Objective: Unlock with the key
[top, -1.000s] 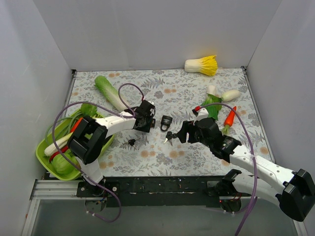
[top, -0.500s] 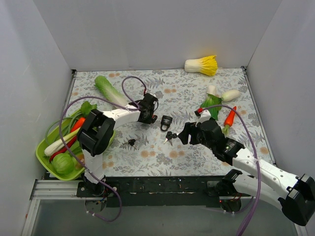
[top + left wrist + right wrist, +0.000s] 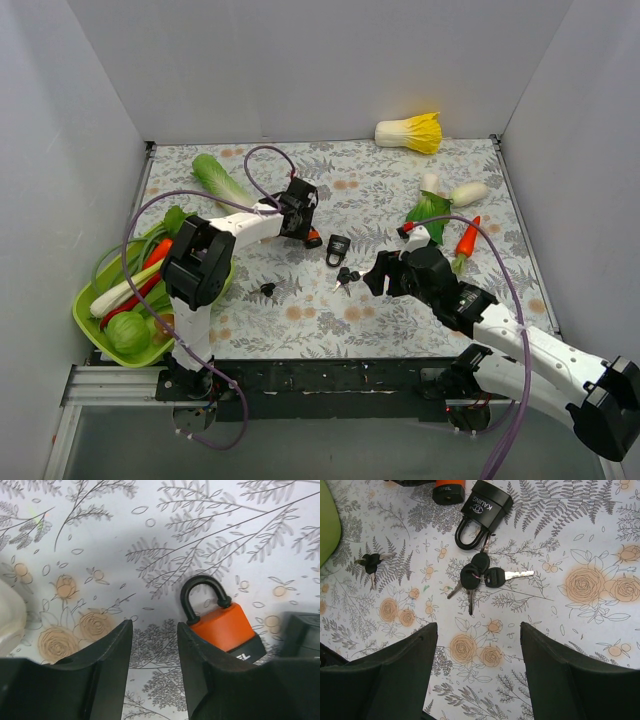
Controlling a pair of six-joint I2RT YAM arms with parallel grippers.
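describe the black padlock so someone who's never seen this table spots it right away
Start at the middle of the floral table. Two padlocks lie side by side there, just beyond a bunch of keys. The black padlock is all black with white lettering; its neighbour, the orange padlock, has an orange body.
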